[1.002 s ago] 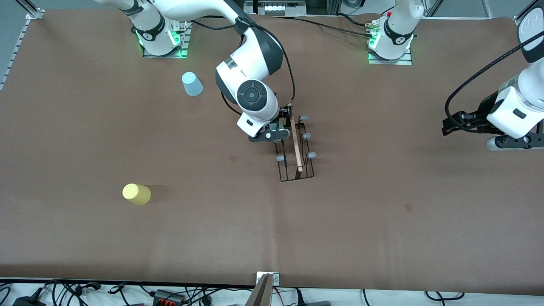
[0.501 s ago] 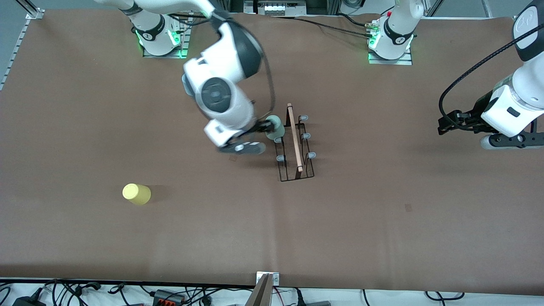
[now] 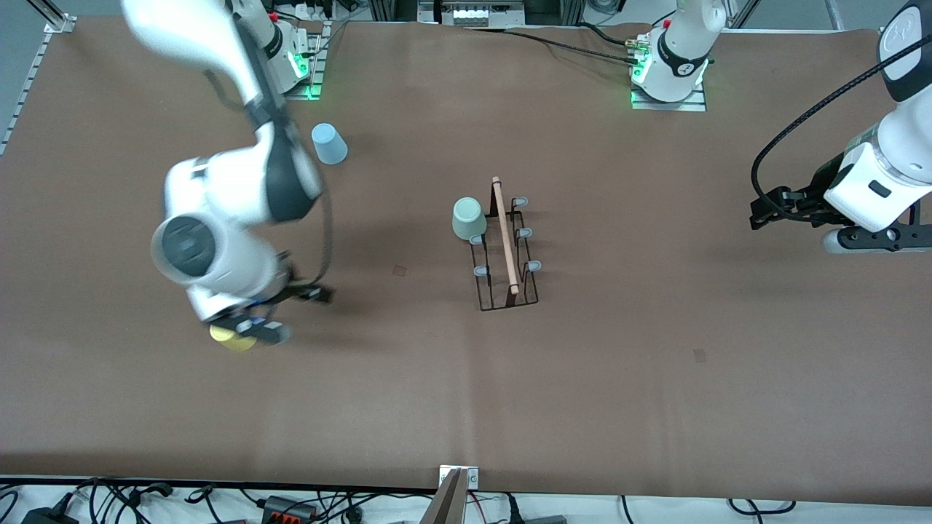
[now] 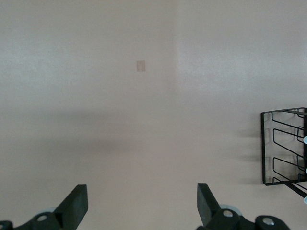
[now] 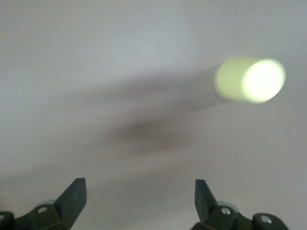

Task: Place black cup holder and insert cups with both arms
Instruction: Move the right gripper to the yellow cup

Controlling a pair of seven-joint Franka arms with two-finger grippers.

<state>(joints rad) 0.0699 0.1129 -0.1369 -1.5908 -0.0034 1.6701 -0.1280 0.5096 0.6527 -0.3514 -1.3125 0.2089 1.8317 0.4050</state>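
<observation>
A brown counter (image 3: 655, 378) holds the black cup holder (image 3: 504, 251) in the middle, with a pale green cup (image 3: 468, 218) on one prong. The right hand (image 5: 139, 199), wide and empty, hangs over the yellow cup (image 3: 231, 338). A light blue cup (image 3: 329, 143) stands near the right arm's base. The left hand (image 4: 141, 203) waits, wide and empty.

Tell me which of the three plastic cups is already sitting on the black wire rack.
The pale green plastic cup, upside down on a prong of the black wire rack. The light blue cup and the yellow cup both sit on the brown table, apart from it.
</observation>
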